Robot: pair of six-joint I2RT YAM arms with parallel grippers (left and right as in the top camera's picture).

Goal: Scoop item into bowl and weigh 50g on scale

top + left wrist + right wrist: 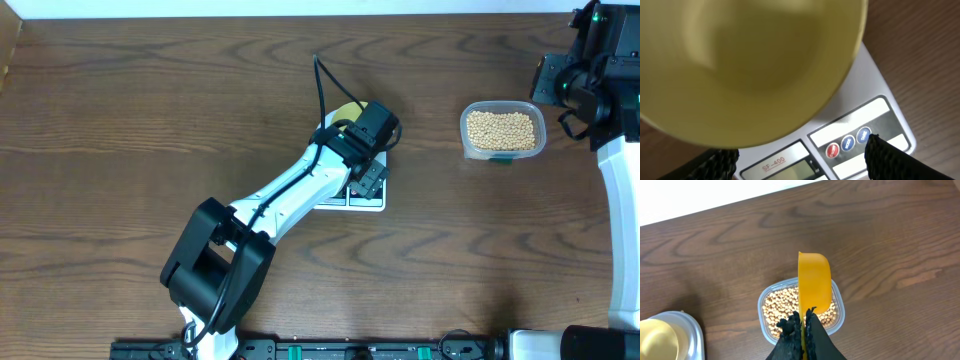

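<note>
The pale yellow bowl (750, 65) sat on the white scale (875, 85), probably so beans could be weighed in it. The left gripper (802, 160) hovered wide open and empty, bowl just ahead. The right gripper (802, 330) clamped the yellow scoop (815, 282) above the beige beans (775, 310) in the clear tub (839, 305)

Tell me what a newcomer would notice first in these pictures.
Most striking is the bright orange-yellow scoop, clamped in the right pincer and hanging over a clear tub of tan beans on the right side of the table. At the table's centre the left arm reaches across to the white scale, where the pale yellow bowl sits, filling most of the left wrist view.
</note>
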